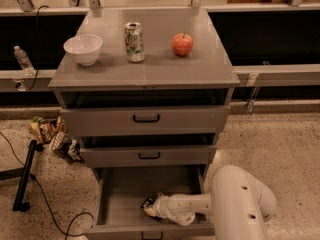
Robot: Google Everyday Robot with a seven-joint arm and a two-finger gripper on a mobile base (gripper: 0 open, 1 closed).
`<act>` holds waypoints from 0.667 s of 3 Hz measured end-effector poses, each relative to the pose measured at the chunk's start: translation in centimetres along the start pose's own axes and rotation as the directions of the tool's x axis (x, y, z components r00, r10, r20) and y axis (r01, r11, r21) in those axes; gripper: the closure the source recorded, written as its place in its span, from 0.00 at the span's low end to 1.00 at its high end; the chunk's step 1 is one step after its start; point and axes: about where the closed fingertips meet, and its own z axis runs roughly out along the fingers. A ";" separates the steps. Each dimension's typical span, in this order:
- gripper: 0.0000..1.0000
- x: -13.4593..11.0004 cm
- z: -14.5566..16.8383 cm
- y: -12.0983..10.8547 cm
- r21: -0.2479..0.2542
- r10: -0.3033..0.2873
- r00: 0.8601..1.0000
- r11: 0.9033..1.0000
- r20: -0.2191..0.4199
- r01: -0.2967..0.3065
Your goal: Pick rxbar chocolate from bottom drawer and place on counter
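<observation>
The bottom drawer (120, 191) is pulled open at the foot of the grey cabinet. The rxbar chocolate (148, 202), a small black-wrapped bar, lies on the drawer floor near its front middle. My gripper (150, 207) reaches in from the right on a white arm and sits right at the bar, its tip over the bar's near end. The counter (150, 64) is the cabinet's flat grey top above.
On the counter stand a white bowl (83, 48), a soda can (134, 41) and a red apple (182, 44). Two shallower drawers (145, 118) stick out above the bottom one. Snack bags (52, 134) and a black stand leg (25, 176) lie on the floor to the left.
</observation>
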 end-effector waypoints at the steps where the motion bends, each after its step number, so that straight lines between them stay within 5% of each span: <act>1: 0.83 -0.2 -0.3 0.0 0.000 0.000 1.000 1.000 0.000 0.000; 2: 1.00 -0.2 -0.3 0.0 0.000 0.000 1.000 1.000 0.000 0.000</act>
